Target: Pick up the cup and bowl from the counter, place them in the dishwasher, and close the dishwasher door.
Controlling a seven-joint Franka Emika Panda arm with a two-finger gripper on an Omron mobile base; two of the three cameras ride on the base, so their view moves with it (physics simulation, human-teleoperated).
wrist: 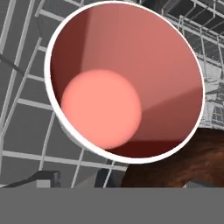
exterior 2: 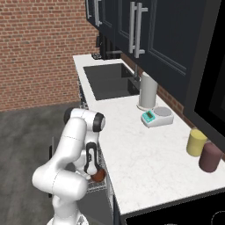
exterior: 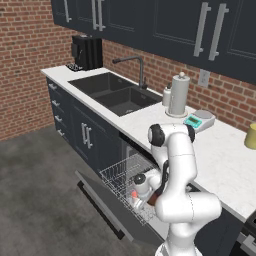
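The dishwasher door [exterior: 97, 196] hangs open and the grey wire rack [exterior: 117, 175] is pulled out over it. The cup [wrist: 127, 83], white-rimmed and pink-red inside, stands upright in the rack [wrist: 26, 109]; it also shows under the hand [exterior: 134, 196]. Right beside it lies the dark reddish-brown bowl [wrist: 175, 162], also seen from both base cameras [exterior: 152, 201] [exterior 2: 99, 175]. My gripper [wrist: 120, 183] reaches down into the rack [exterior: 145, 198] [exterior 2: 94, 172], open, its fingertips far apart. One fingertip [wrist: 197, 184] sits over the bowl. The white counter [exterior: 220, 155] runs above.
On the counter stand a paper-towel roll [exterior: 179, 95], a teal kitchen scale [exterior: 199, 120], a yellow canister [exterior 2: 196, 143] and a maroon canister [exterior 2: 210, 157]. A dark double sink [exterior: 115, 92] with a tap lies to the left, a coffee machine [exterior: 87, 52] beyond it. Floor [exterior: 40, 190] spreads left of the door.
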